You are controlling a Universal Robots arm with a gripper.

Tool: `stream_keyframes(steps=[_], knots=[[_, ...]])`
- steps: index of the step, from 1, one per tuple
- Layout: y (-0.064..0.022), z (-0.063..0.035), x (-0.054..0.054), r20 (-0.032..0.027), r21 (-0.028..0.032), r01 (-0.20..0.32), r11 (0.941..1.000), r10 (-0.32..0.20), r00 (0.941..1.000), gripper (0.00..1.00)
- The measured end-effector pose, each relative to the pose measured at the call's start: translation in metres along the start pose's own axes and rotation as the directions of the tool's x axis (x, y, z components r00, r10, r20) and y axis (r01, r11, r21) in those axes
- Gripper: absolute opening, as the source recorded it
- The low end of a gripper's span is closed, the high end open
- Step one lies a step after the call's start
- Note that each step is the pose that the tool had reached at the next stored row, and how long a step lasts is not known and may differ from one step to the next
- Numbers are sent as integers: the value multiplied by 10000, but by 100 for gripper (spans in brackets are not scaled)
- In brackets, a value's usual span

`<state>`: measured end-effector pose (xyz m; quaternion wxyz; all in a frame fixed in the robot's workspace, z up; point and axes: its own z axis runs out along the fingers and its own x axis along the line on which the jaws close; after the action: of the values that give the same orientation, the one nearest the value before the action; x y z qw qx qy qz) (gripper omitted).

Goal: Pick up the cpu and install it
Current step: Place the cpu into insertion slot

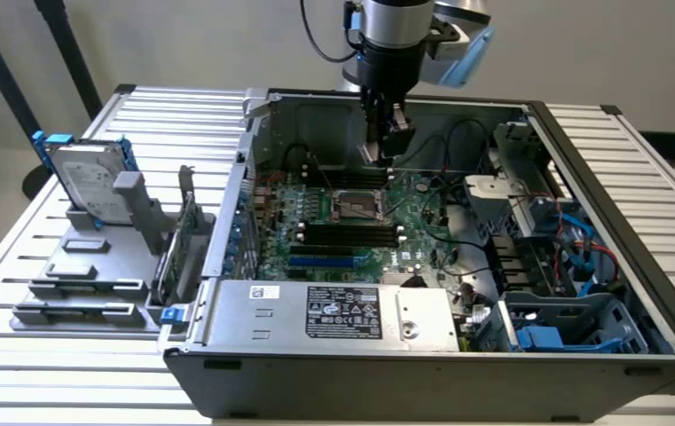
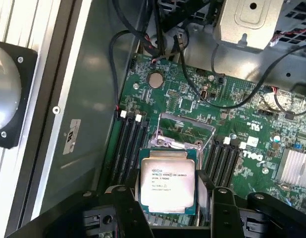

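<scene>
The cpu (image 2: pixel 168 181), a small square chip with a shiny silver top and printed text, sits between my two black fingers (image 2: pixel 124 201). My gripper (image 2: pixel 170 198) is shut on the cpu by two opposite edges. Beneath and just beyond it on the green motherboard (image 2: pixel 242 119) lies the open metal-framed socket (image 2: pixel 185 130). In the exterior view my gripper (image 1: pixel 382 149) hangs inside the open computer case, a short way above the socket (image 1: pixel 358 206) and slightly toward the case's back wall.
Black cables (image 2: pixel 116 59) loop near the socket. Memory slots (image 1: pixel 349 235) flank it, and a finned heatsink (image 2: pixel 296 168) is nearby. The power supply (image 1: pixel 325 311) fills the case front, drive cages (image 1: pixel 550 231) the exterior view's right. A blue-framed hard drive (image 1: pixel 82 182) stands outside at the left.
</scene>
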<state>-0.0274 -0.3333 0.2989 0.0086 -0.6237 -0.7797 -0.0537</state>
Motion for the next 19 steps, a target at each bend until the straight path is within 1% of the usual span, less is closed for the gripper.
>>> stream_keyframes(steps=[4, 7, 9, 11, 16, 17, 18, 19], knots=[[-1, 17, -1, 41, -36, -627, 9980, 627, 9980, 55], [-2, 30, -2, 71, -65, -1105, 9939, 1106, 9938, 55], [-3, 40, -3, 90, -83, -1421, 9898, 1422, 9898, 55], [-4, 52, -4, 109, -99, -1751, 9845, 1752, 9845, 55], [-6, 87, -7, 150, -137, -2519, 9677, 2521, 9676, 55], [-11, 98, -7, 154, -141, -2587, 9659, 2589, 9658, 55], [-27, 108, -5, 156, -144, -2607, 9653, 2609, 9652, 55], [-65, 116, 2, 157, -143, -2608, 9653, 2611, 9652, 55]])
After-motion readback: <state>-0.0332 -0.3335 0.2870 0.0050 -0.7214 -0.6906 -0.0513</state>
